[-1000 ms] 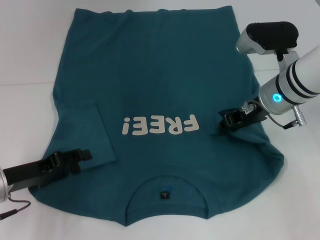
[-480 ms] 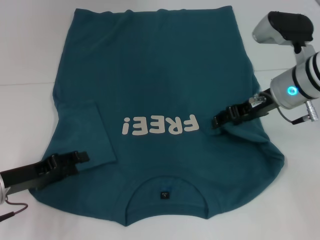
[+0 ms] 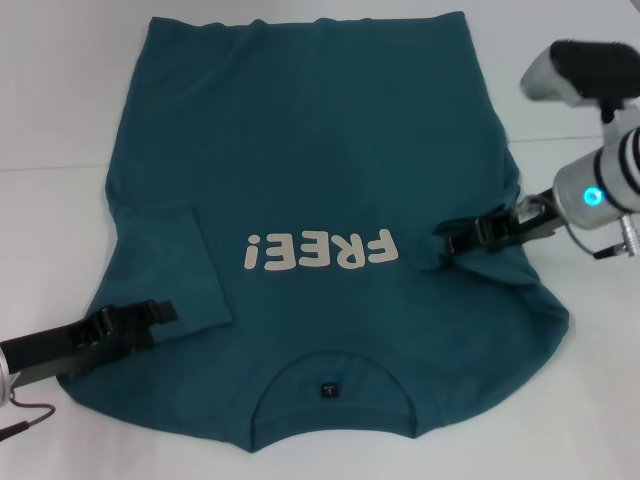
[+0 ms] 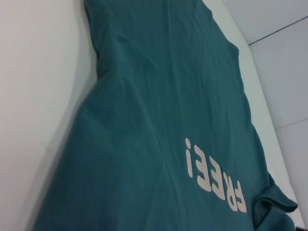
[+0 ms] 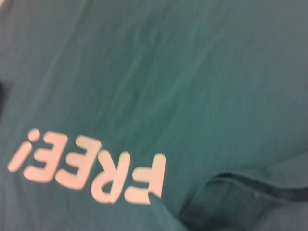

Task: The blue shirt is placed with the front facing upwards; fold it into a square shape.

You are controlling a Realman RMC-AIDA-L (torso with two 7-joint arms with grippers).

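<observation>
With the blue shirt [image 3: 320, 180] flat on the counter [image 3: 50, 100] beneath both arms, we cannot tell either finger state: right gripper [image 3: 452, 240] over the folded-in sleeve, left gripper [image 3: 160, 312] low; that sleeve may spring back if dragged.

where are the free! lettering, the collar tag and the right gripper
FREE! lettering [image 3: 320, 250], head view, on the middle letters across the chest.
collar tag [image 3: 327, 390], head view, on the small black tag inside the round collar.
right gripper [image 3: 452, 240], head view, at its fingertips over the folded-in sleeve.
</observation>
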